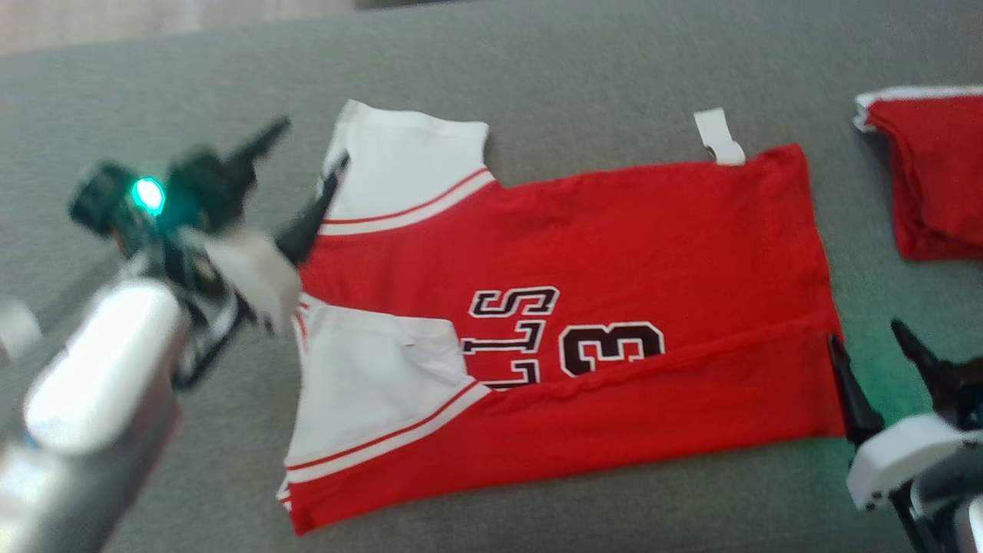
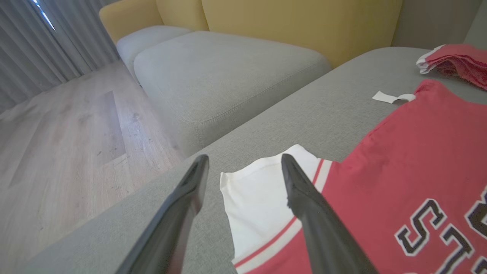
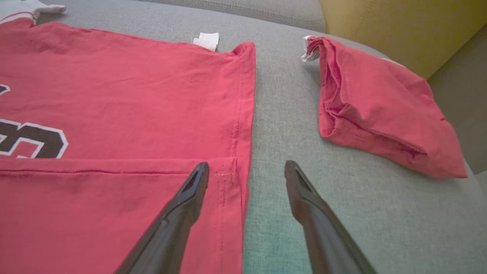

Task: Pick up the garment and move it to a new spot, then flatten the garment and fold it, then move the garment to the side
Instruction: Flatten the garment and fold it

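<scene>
On grey sofa cushion, centre: garment, red jersey, white-ended, lying flat, near long edge folded up. Soft, light, limp. Will sag & crease, so I take it by corners/hems, both ends at once. My left gripper, 10 o'clock of it, by far sleeve: fingers spread, empty. My right gripper, 4 o'clock, by hem corner: spread, empty. Second red garment, folded, 2 o'clock, apart.

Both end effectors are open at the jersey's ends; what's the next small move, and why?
Probably shift left end effector and right end effector to the far edge of the jersey and pinch it: the near strip is folded over, while the far sleeve lies unfolded.
</scene>
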Robot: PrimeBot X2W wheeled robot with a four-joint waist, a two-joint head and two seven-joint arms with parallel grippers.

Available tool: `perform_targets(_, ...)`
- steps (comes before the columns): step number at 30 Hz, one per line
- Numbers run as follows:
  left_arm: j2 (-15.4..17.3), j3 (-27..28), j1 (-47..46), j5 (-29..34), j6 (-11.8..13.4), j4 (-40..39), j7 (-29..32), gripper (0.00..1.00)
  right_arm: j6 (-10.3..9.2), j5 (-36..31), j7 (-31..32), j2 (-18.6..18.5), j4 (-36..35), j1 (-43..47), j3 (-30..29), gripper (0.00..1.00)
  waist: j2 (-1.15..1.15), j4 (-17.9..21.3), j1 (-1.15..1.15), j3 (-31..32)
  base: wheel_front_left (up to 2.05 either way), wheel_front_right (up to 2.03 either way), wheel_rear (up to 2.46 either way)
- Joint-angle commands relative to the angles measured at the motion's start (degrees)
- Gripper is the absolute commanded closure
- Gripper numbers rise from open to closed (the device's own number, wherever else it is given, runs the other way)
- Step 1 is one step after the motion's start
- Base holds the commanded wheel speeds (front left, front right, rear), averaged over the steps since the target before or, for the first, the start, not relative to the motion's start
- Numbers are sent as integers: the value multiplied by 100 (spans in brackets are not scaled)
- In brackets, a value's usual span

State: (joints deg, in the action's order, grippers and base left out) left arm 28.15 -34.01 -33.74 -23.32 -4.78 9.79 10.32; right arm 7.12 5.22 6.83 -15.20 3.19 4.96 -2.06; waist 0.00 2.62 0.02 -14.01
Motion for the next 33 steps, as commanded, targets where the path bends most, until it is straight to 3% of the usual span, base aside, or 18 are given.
perform_targets(1,207,215,-462,-108,-74,32,148,0,36,-57,-36,-114,-226,-165,93,0,0,213,-2,-236,0,0,0)
perform_targets(4,240,29,-1286,-440,-236,712,620,0,36,-134,-57,-50,-358,-417,190,0,0,439,-2,-449,0,0,0)
perform_targets(11,483,-649,-2251,-1161,-268,1669,1264,0,36,-202,-70,74,-535,-620,313,0,0,813,-2,-813,0,0,0)
perform_targets(20,870,-1224,-2880,-1796,-269,2663,1394,0,36,-322,-212,142,-443,-752,316,0,0,1194,-2,-1177,0,0,0)
perform_targets(28,1014,-1710,-3140,-2179,-270,3011,1404,2,36,-399,-311,206,-279,-824,326,0,0,1376,-2,-1241,0,0,0)
perform_targets(30,1037,-1829,-3181,-2257,-270,3047,1396,74,36,-414,-325,225,-253,-826,328,0,0,1405,-2,-1227,0,0,0)
perform_targets(31,1038,-1892,-3195,-2284,-270,3056,1405,100,36,-418,-331,229,-245,-821,328,0,0,1414,-2,-1216,0,0,0)
perform_targets(33,1040,-1940,-3204,-2337,-270,3062,1417,100,36,-421,-333,233,-238,-816,326,0,0,1422,-2,-1208,0,0,0)
